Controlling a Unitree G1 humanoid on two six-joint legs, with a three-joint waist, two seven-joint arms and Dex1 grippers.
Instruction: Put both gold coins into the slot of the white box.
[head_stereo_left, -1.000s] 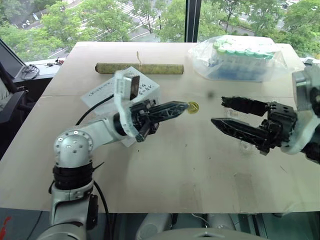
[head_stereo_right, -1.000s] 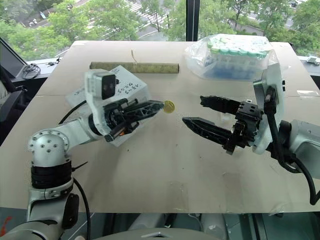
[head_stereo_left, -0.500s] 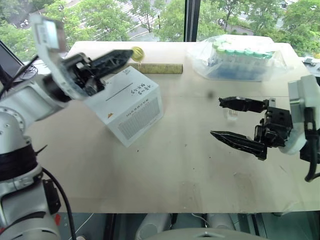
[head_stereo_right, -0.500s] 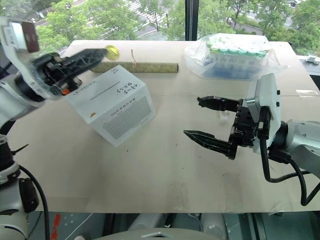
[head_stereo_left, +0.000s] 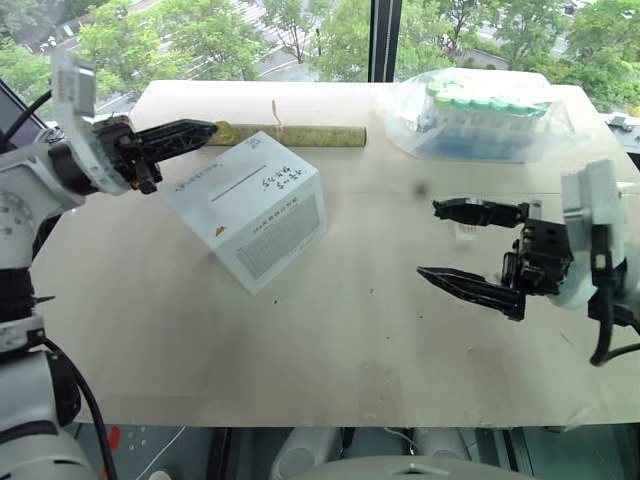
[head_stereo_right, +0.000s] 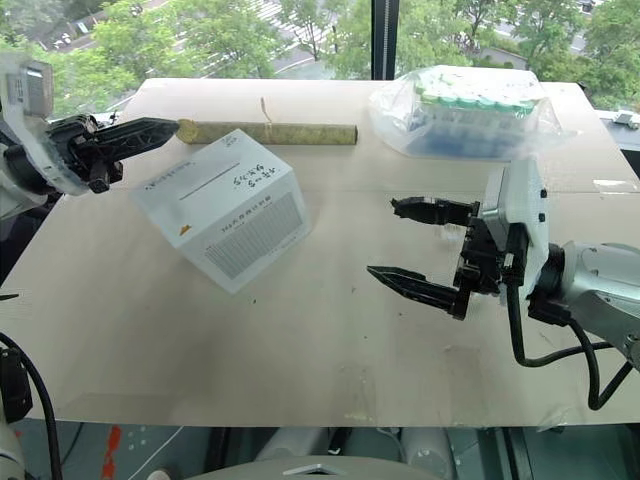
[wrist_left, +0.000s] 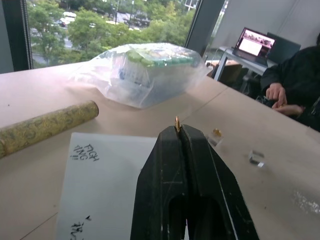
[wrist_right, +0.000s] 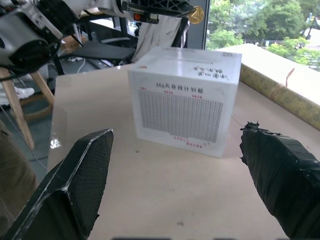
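My left gripper (head_stereo_left: 211, 128) is held out above the table's far left, shut on a gold coin (wrist_right: 196, 15) that sticks out of its tips. In the left wrist view the coin (wrist_left: 177, 124) shows edge-on. Just right of and below those tips stands the white box (head_stereo_left: 250, 212), tilted, with black handwriting and a grey print panel. Its slot (head_stereo_left: 240, 183) is a thin dark line on the top face. My right gripper (head_stereo_left: 440, 245) hovers open and empty over the table's right side, pointing at the box. A second small gold piece (wrist_left: 216, 132) lies on the table by a clear plastic bit.
A clear bag of green-capped tubes (head_stereo_left: 480, 115) sits at the far right. A long mottled roll (head_stereo_left: 300, 136) lies behind the box. Clear plastic pieces (wrist_left: 256, 158) lie near my right gripper. A person (wrist_left: 292, 82) sits at a desk beyond the table.
My left arm swung left and up with the coin, from mid-table to beyond the box's far left corner, uncovering the box. The right gripper rolled a little and stayed open.
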